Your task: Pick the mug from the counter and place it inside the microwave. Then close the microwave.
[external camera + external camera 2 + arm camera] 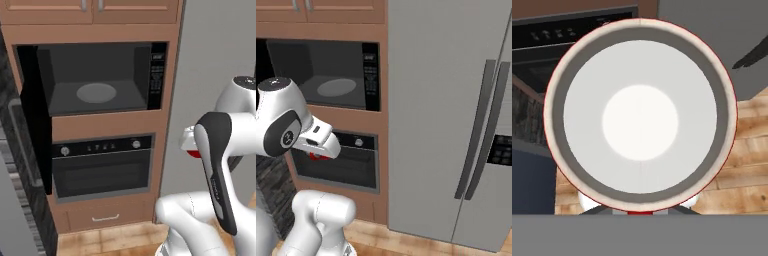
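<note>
1. While the microwave (97, 77) stands open in the upper middle of the left base view, its door (35, 120) swung out along the left edge and the turntable (96, 92) bare, the arm (215, 165) rises at lower right. A sliver of the red mug (192, 153) peeks out at middle right, just left of the arm, level with the oven (102, 167) below the microwave. It looks carried low, probably for a lift to the opening.

2. In the right base view, the microwave fills the upper left and the fridge (451, 115) the right half. The red of the mug shows under the white hand at middle left, before the oven's panel.

3. In the hand view, the mug's white inside occupies the centre, seen straight down its mouth, rim up toward the camera. The gripper (640, 212), at bottom centre, is closed on the handle, so the mug hangs upright over the wood floor (747, 165) at lower right.
</note>
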